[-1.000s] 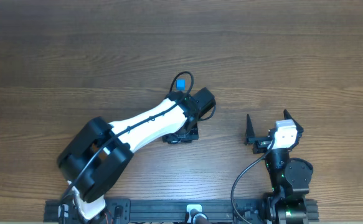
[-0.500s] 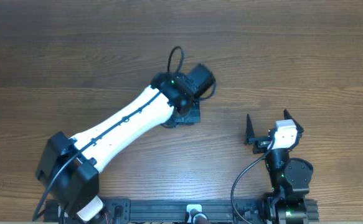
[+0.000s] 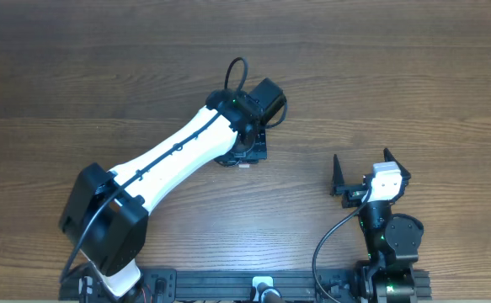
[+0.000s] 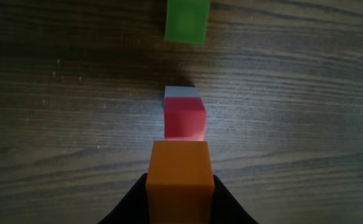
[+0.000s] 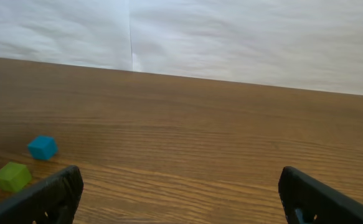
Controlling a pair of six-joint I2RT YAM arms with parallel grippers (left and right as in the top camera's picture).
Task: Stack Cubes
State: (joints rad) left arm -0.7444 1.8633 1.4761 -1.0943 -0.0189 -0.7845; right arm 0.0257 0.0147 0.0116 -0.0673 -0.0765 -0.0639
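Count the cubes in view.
5: orange cube in the left claw; red cube just beyond, against a pale grey-blue cube; green cube farther on; bright blue cube near the green. Others may be hidden.

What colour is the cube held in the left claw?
Orange cube, clearest in the left wrist view.

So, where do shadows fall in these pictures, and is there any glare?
Left wrist view: a dark shadow lies on the table around the red cube, and the picture's corners are dimmer; the orange cube in the left pincer is darker on its near face. Right wrist view: the white wall is bright, with no glare on the table. Top view: even light.
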